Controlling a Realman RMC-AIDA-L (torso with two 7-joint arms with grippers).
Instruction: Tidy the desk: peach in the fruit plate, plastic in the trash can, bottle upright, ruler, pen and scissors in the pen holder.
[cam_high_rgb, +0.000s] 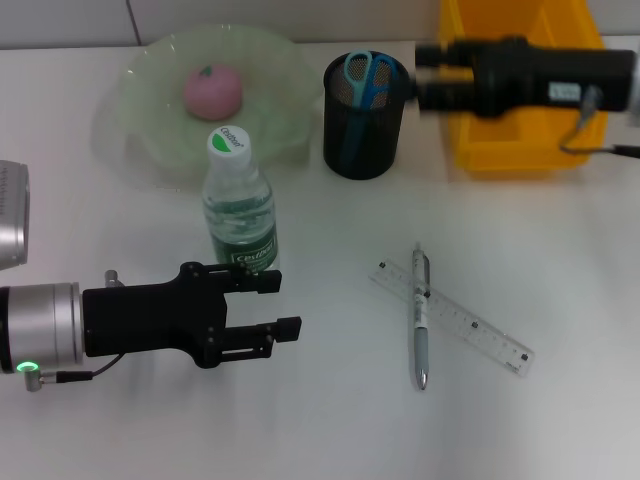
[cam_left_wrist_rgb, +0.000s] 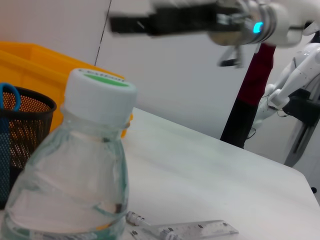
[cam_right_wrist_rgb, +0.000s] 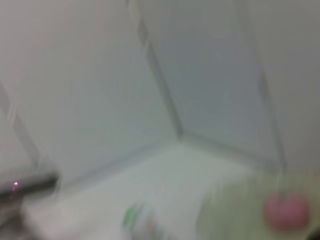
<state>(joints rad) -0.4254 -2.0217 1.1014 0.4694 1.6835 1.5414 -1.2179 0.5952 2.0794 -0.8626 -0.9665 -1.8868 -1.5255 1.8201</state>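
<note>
You have a plain white worktop (cam_high_rgb: 560, 260) against a pale wall, with the peach (cam_high_rgb: 212, 91) already in the fruit plate (cam_high_rgb: 140, 110), the scissors (cam_high_rgb: 368, 78) in the pen holder (cam_high_rgb: 364, 135) and the bottle (cam_high_rgb: 238, 205) upright. The pen (cam_high_rgb: 420, 315) and ruler (cam_high_rgb: 470, 325) lie crossed at near right. Your right hand (cam_high_rgb: 425, 72) hangs open beside the holder; bring it down over the pen's middle and pinch across the barrel without dragging the ruler, leaving the open left hand (cam_high_rgb: 265, 310) by the bottle.
</note>
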